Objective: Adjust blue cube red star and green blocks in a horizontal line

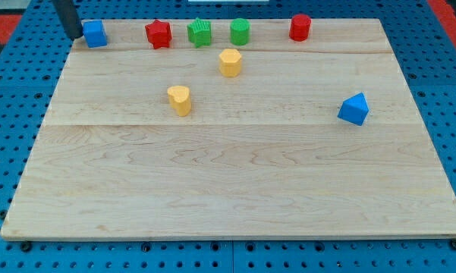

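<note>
Camera view: no writing; my tip (pixel 75 35) just left of blue cube (pixel 95 34), holding nothing

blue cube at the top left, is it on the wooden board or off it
On. The blue cube sits wholly on the wooden board, at its top-left corner beside my tip.

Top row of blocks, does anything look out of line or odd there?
Nothing stands out. The blue cube, red star and two green blocks sit roughly level and upright, none touching. My tip is just left of the blue cube.
</note>
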{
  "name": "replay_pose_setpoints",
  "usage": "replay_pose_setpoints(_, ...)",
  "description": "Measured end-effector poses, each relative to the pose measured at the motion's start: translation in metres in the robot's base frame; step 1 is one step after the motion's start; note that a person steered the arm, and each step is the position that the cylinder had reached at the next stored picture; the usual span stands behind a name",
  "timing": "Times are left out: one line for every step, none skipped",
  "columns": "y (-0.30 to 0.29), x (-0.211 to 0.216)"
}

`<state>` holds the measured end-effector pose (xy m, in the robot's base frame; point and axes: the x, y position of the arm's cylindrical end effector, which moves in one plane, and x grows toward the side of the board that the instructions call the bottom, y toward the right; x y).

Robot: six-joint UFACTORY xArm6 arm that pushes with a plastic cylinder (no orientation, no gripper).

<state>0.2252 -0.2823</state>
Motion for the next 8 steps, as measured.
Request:
replay_pose_setpoints(0.001, -0.015)
replay_pose_setpoints(0.007, -0.015)
replay_pose_setpoints(0.01, -0.016)
replay_pose_setpoints(0.018, -0.016)
replay_pose_setpoints(0.075, -0.026)
replay_pose_setpoints(0.103, -0.034)
replay_pose_setpoints(0.197, -0.033)
replay_pose_setpoints(0.254, -0.033)
